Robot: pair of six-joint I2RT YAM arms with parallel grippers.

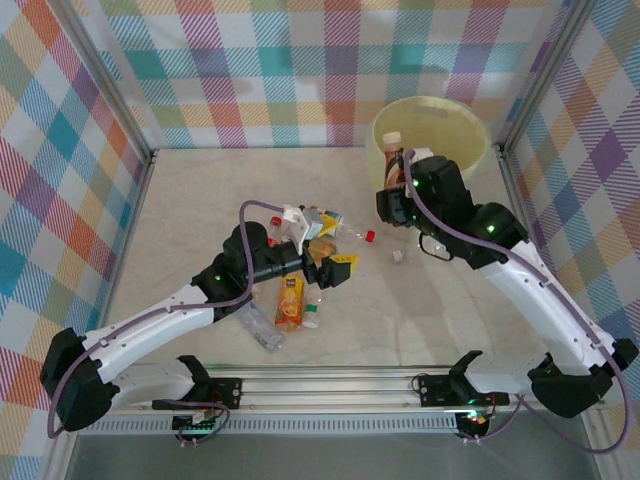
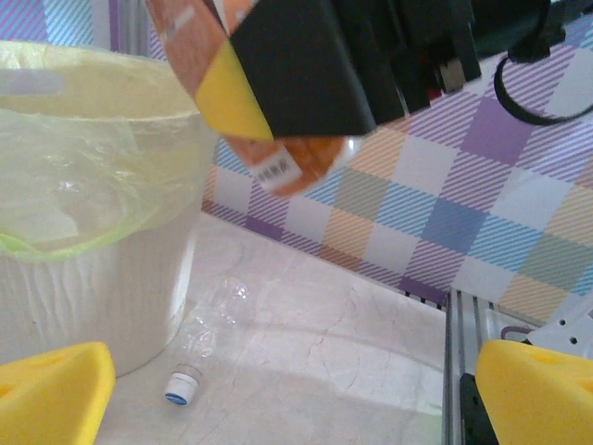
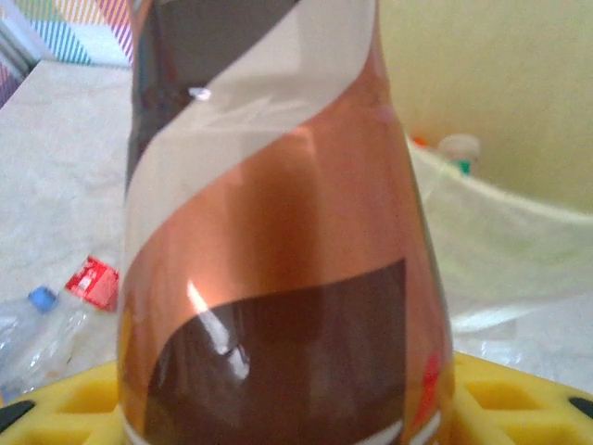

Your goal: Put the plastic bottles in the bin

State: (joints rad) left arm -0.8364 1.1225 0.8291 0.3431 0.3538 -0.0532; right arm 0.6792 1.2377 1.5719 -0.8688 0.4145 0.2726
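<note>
**A:** What does the right gripper (image 1: 396,190) hold?

**B:** We see it closed on a brown-labelled bottle (image 1: 392,152), raised just beside the rim of the bin (image 1: 478,125) (pale yellow, with a thin liner).

**A:** And the left gripper (image 1: 332,258)?

**B:** We find it wide open and empty, above the other bottles (image 1: 290,302) clustered on the desk (image 1: 190,220). One clear bottle (image 2: 199,338) lies at the bin's foot.
</note>
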